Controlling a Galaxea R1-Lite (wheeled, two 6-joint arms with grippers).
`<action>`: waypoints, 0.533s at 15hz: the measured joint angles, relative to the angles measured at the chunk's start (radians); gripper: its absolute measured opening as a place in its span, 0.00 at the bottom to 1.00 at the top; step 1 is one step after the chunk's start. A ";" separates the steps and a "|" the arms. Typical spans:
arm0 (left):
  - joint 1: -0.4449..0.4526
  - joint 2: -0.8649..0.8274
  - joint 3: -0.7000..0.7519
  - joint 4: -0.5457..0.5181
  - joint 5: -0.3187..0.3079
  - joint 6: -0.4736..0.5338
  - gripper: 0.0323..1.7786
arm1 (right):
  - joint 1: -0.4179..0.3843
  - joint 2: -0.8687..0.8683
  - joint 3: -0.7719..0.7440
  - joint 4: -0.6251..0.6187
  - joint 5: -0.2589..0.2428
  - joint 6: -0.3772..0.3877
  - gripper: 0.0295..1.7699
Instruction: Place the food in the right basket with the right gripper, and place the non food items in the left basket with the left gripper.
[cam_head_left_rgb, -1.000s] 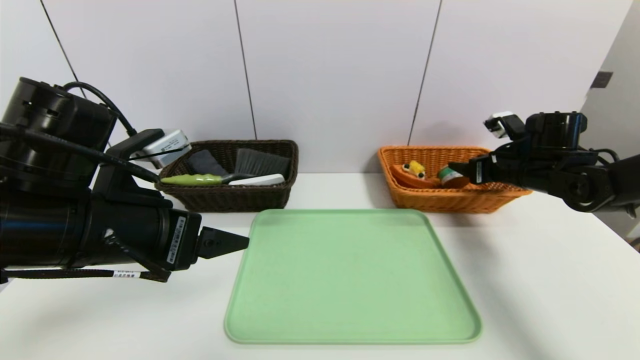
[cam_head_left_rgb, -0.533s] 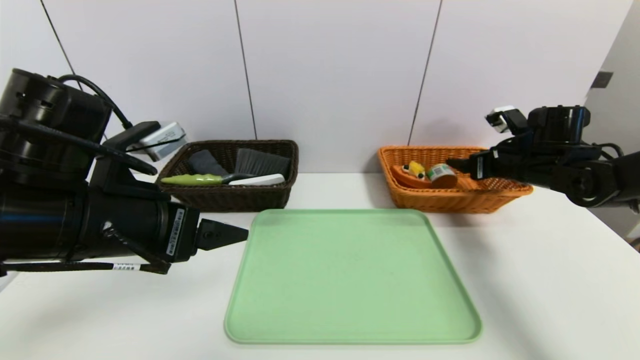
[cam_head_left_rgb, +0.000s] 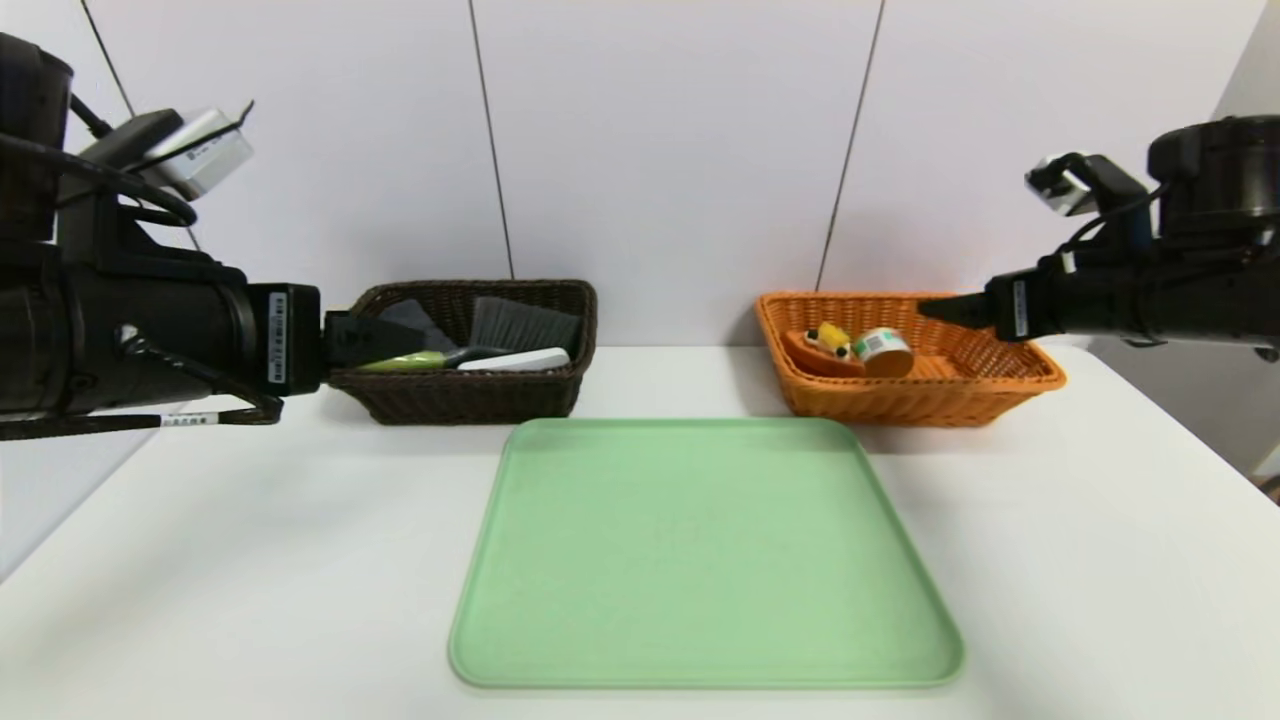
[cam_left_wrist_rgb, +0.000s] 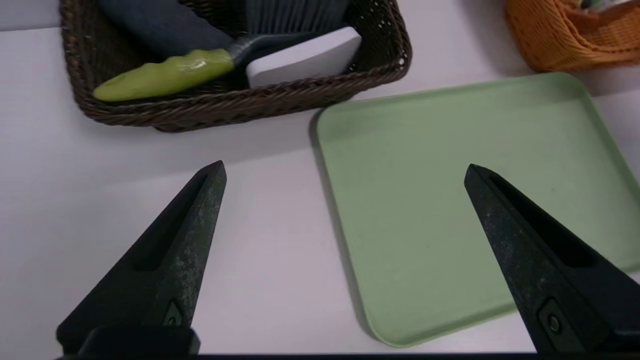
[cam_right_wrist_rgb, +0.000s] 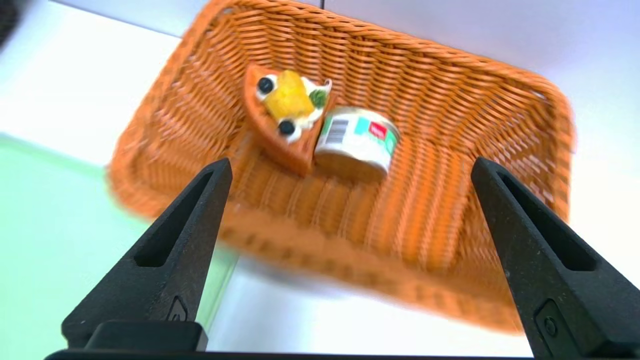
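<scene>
The right end effector (cam_right_wrist_rgb: 351, 162) has its two fingers spread wide apart with nothing between them, and hangs above the orange basket (cam_right_wrist_rgb: 560, 125). The left end effector (cam_left_wrist_rgb: 345, 162), also spread and holding nothing, is in front of the dark basket (cam_left_wrist_rgb: 240, 107).

Inside the orange basket, toward its left end, the can (cam_right_wrist_rgb: 357, 137) lies on its side against the topped pastry (cam_right_wrist_rgb: 280, 115). The dark basket holds the green-handled brush (cam_left_wrist_rgb: 167, 77), a white item (cam_left_wrist_rgb: 305, 57) and a dark cloth-like piece (cam_left_wrist_rgb: 165, 27).

The sorting looks done, leaving only withdrawal. A low sweep by the right fingers could snag the basket's rim and drag it; a knock could also set the can rolling. The brush handle rests near the dark basket's front-left corner, so a bump there might tip it out.

The baskets stand along the white table's (cam_head_left_rgb: 250, 530) back edge, behind the green tray's (cam_head_left_rgb: 700, 560) far corners. A pale panelled wall (cam_head_left_rgb: 670, 150) rises behind.
</scene>
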 joint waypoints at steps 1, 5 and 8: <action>0.015 -0.009 -0.001 0.004 0.029 0.000 0.95 | 0.002 -0.059 0.015 0.049 -0.005 -0.001 0.94; 0.054 -0.056 0.022 0.032 0.094 -0.003 0.95 | -0.003 -0.333 0.124 0.200 -0.069 -0.007 0.95; 0.058 -0.154 0.064 0.072 0.170 -0.005 0.95 | -0.005 -0.558 0.213 0.295 -0.093 -0.008 0.95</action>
